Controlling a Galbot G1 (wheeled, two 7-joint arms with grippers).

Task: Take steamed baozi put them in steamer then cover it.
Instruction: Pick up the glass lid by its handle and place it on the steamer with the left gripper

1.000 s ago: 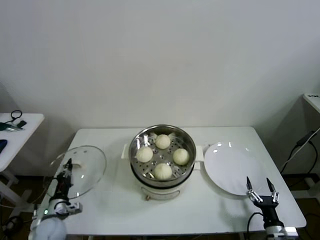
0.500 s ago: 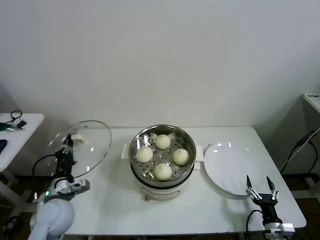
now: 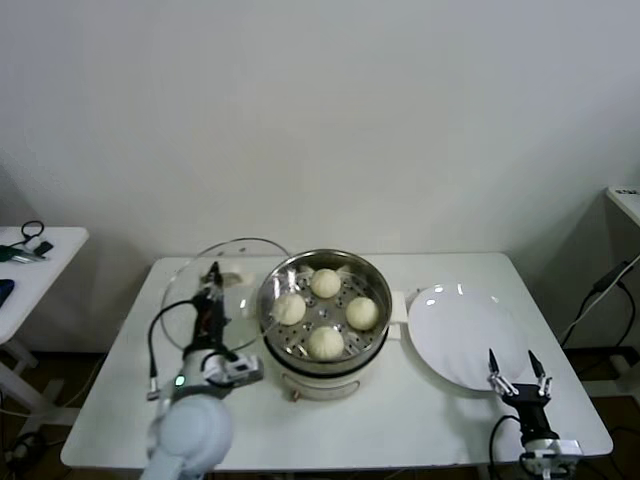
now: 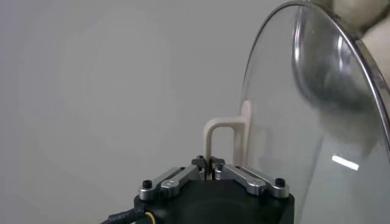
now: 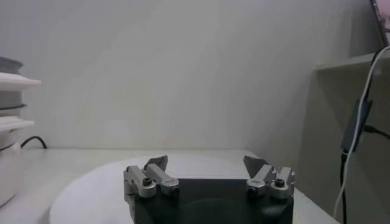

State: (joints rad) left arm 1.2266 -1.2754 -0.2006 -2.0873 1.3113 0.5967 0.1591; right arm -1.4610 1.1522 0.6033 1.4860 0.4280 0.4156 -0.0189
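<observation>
Several pale baozi lie on the perforated tray of the shiny steamer at the table's middle. My left gripper is shut on the cream handle of the glass cover, holding it tilted on edge just left of the steamer. In the left wrist view the cover stands upright beside the jaws, which pinch the handle's thin leg. My right gripper stands open at the table's front right, near the white plate, with nothing between its fingers.
A flat white plate lies right of the steamer. The steamer's white base has side handles. A small side table with cables stands at the far left. A wall rises behind the table.
My left arm has lifted the cover from the table's left edge and carried it right, up to the steamer's side. The right arm has stayed nearly still.
</observation>
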